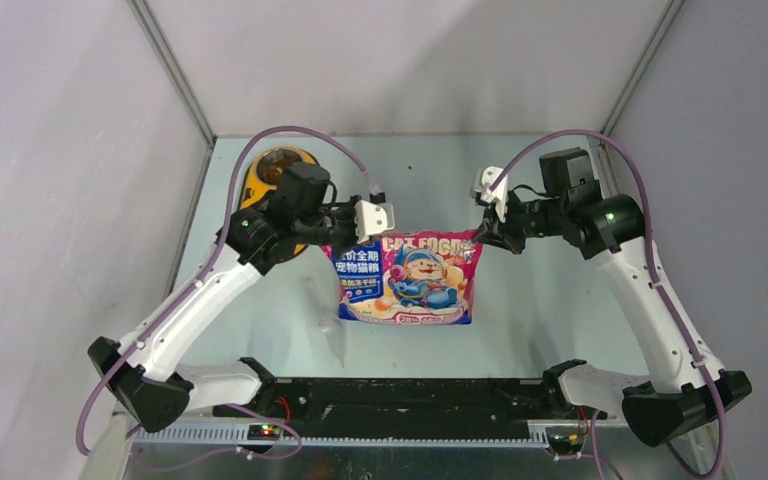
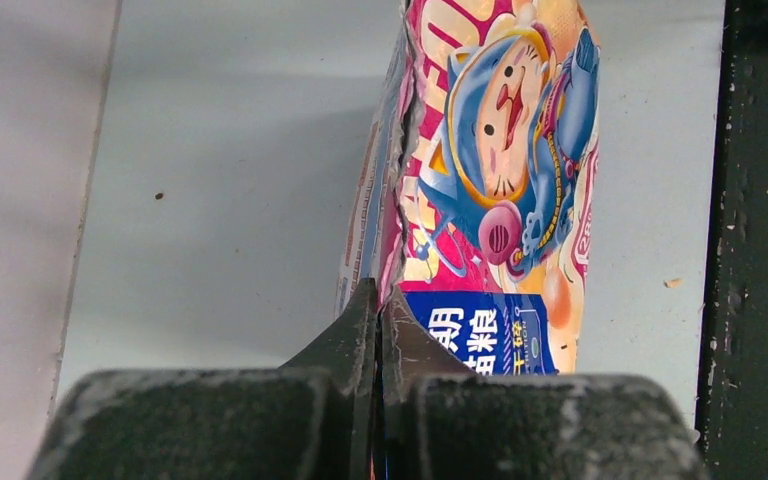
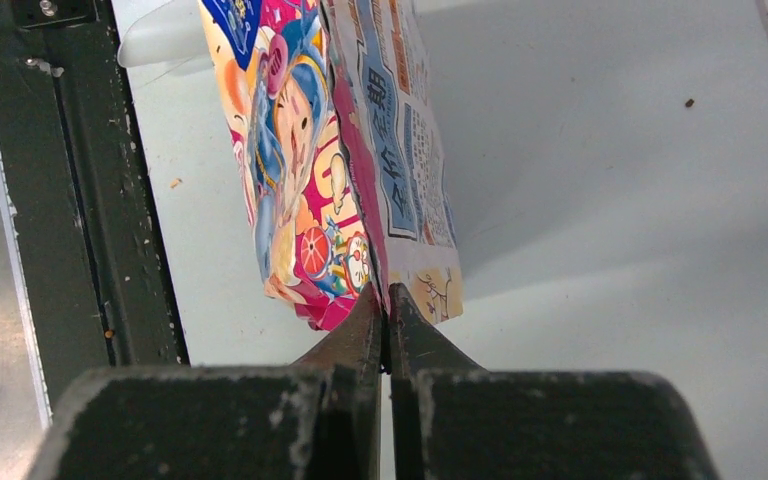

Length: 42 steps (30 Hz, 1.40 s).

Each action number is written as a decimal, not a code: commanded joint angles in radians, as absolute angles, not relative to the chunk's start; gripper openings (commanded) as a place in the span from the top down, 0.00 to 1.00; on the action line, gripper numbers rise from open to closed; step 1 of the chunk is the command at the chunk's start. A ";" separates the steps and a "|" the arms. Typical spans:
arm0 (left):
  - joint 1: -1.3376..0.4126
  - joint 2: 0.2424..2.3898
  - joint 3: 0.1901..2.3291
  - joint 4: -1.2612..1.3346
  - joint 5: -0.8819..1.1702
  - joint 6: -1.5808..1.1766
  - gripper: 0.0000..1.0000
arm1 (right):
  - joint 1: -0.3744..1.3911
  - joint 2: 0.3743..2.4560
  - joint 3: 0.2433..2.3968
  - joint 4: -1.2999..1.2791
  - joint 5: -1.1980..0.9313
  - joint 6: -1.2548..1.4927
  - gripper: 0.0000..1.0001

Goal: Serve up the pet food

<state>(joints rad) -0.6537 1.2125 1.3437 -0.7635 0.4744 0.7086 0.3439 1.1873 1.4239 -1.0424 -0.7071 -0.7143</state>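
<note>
A pink and blue cartoon-cat bag (image 1: pixel 410 275) stands between my two arms on the middle of the table. My left gripper (image 1: pixel 345 238) is shut on its upper left corner, and in the left wrist view the closed gripper (image 2: pixel 378 295) pinches the bag's (image 2: pixel 500 180) edge. My right gripper (image 1: pixel 484 236) is shut on the upper right corner; in the right wrist view the gripper (image 3: pixel 387 295) clamps the bag's (image 3: pixel 330 170) seam. No loose pet food shows plainly. A yellow bowl (image 1: pixel 256 172) behind the left arm looks dark brown inside; I cannot tell what that is.
A black rail (image 1: pixel 400 395) runs along the near edge between the arm bases. Grey walls close in the table on the left, right and back. A pale translucent plastic piece (image 3: pixel 155 35) lies on the table by the bag's lower end.
</note>
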 commanded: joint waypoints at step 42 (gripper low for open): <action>-0.139 0.875 1.214 -0.759 0.194 0.402 0.03 | 0.136 1.121 1.493 -0.911 -0.414 -0.369 0.05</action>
